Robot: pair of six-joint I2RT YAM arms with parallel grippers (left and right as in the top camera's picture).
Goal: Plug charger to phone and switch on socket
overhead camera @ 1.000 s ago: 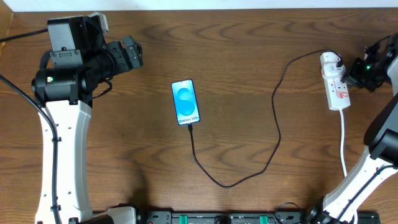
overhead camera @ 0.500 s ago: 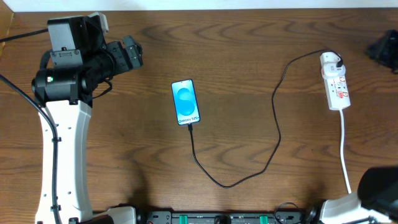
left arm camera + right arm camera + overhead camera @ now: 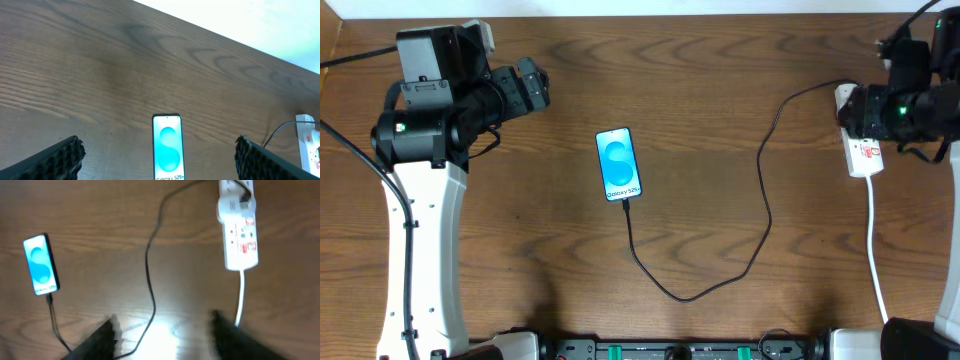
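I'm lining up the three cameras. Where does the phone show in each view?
Overhead: phone near the centre, slightly left, screen up.
Left wrist: phone at bottom centre, its lower end cut off.
Right wrist: phone at the left side, mid-height.
Shared landmark: the socket, right of the phone in every view.

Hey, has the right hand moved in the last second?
Yes. In the overhead view the right hand has shifted left: it was beside the power strip's right edge and now covers its top end.
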